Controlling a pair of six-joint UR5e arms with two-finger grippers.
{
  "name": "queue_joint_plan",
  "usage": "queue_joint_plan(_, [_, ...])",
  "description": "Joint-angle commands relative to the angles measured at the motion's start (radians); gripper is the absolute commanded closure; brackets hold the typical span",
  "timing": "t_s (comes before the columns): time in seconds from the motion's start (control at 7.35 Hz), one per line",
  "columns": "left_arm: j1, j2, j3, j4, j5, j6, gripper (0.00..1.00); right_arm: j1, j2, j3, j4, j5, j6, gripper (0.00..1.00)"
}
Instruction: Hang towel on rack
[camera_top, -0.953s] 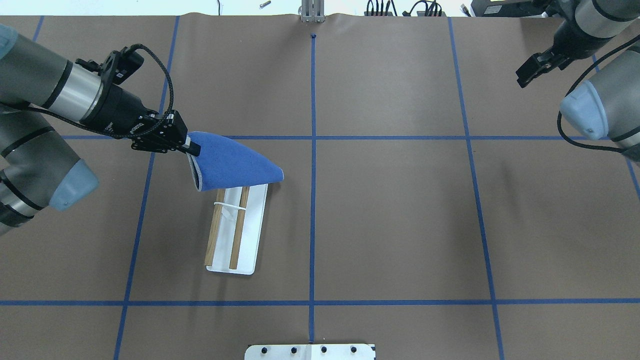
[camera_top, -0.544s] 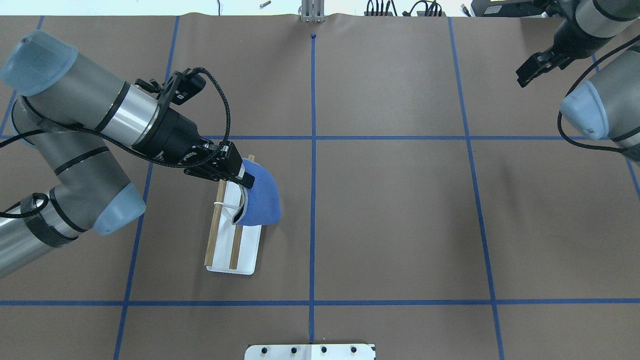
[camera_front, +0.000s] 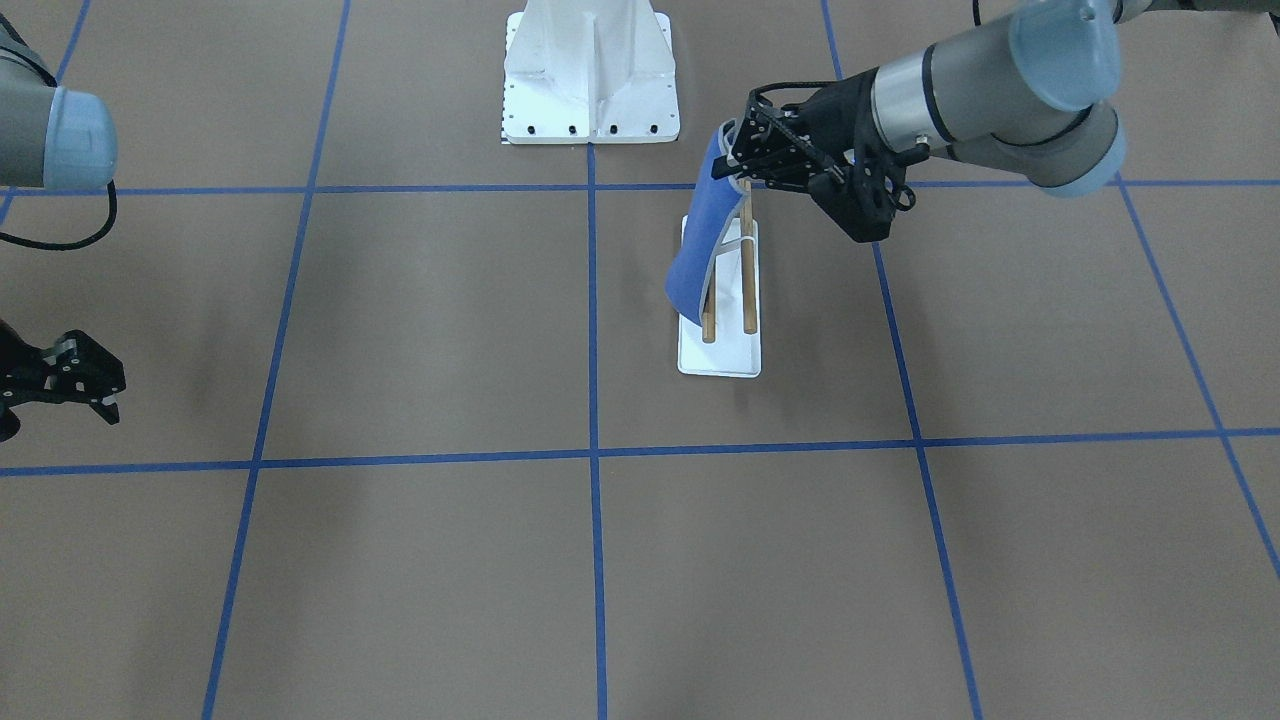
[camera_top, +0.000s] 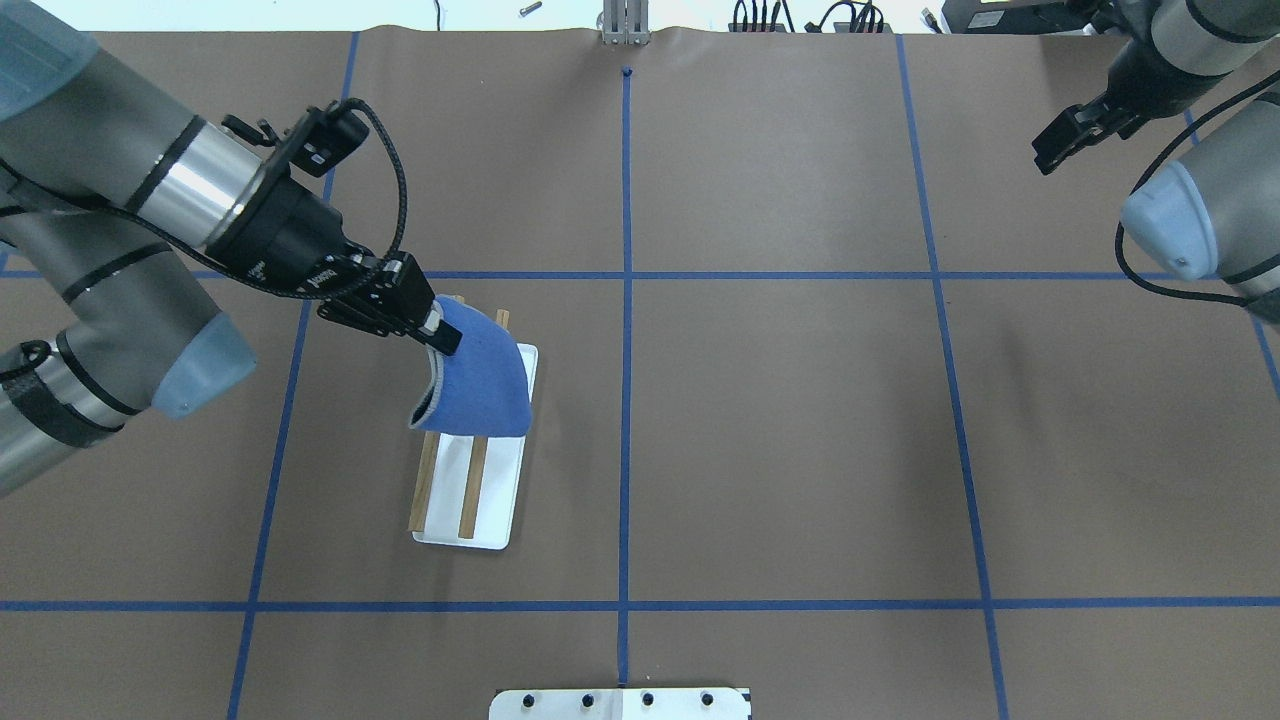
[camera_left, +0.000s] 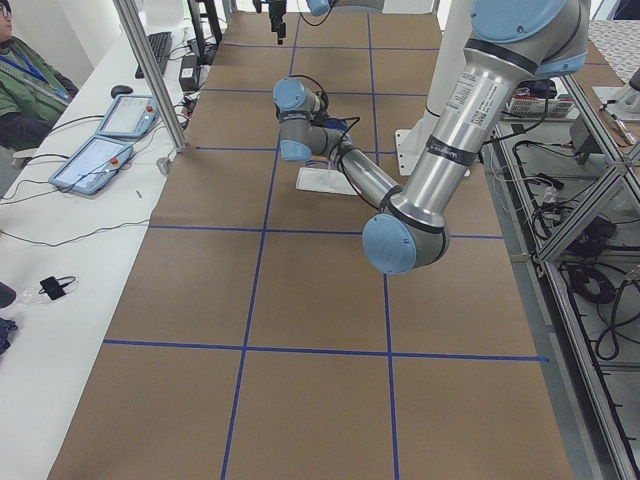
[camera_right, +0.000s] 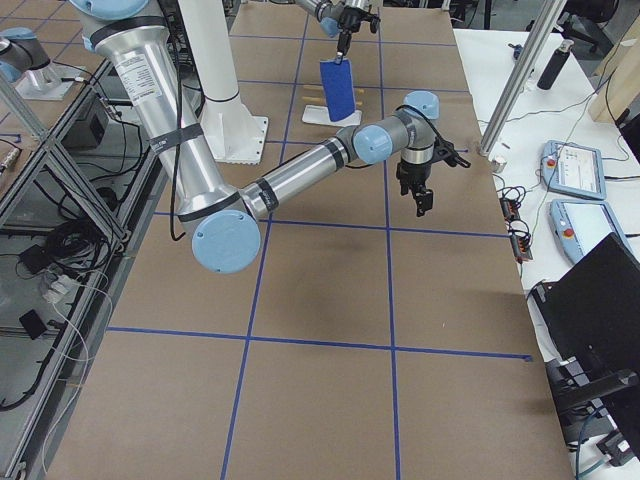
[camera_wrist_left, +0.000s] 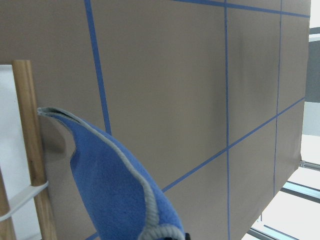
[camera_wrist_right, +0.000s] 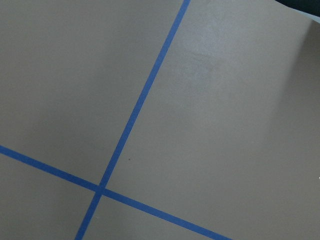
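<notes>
Towel, judged soft, light and limp, is best taken at its hemmed edge, where it is pinched by the clenched left gripper above the rack, centre-left.

Blue towel hangs curved above the white-based, 2-dowel rack.

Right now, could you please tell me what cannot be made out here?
- Fingertips of the left gripper: overhead, buried in the fold of the towel.
- Far half of the rack: overhead, covered by the towel; contact unclear.
- The towel in exterior left: almost all behind the left arm.
- Opening of the right gripper: front-facing, cut by the picture's edge.
</notes>
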Motion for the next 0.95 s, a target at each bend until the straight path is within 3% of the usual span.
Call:
queue_joint_plan(0.0, [-0.055, 0.037, 0.057, 0.003, -0.031, 0.168, 1.0, 0.0, -0.001, 0.005, 0.0, 0.0, 0.004, 0.0])
queue_joint_plan(0.27, [-0.051, 0.118, 0.07, 0.003, -0.019, 0.301, 1.0, 0.003, -0.011, 0.008, 0.0, 0.0, 0.004, 0.0])
queue_joint_plan(0.54, [-0.04, 0.159, 0.091, 0.001, -0.016, 0.311, 1.0, 0.003, -0.018, 0.016, 0.0, 0.002, 0.002, 0.0])
queue_joint_plan(0.68, [-0.037, 0.159, 0.113, 0.0, -0.016, 0.311, 0.9, 0.002, -0.018, 0.012, 0.0, 0.0, 0.001, 0.0])
queue_joint_plan(0.82, [-0.031, 0.156, 0.127, -0.002, -0.006, 0.311, 0.31, 0.003, -0.018, 0.012, 0.0, 0.0, -0.001, 0.0])
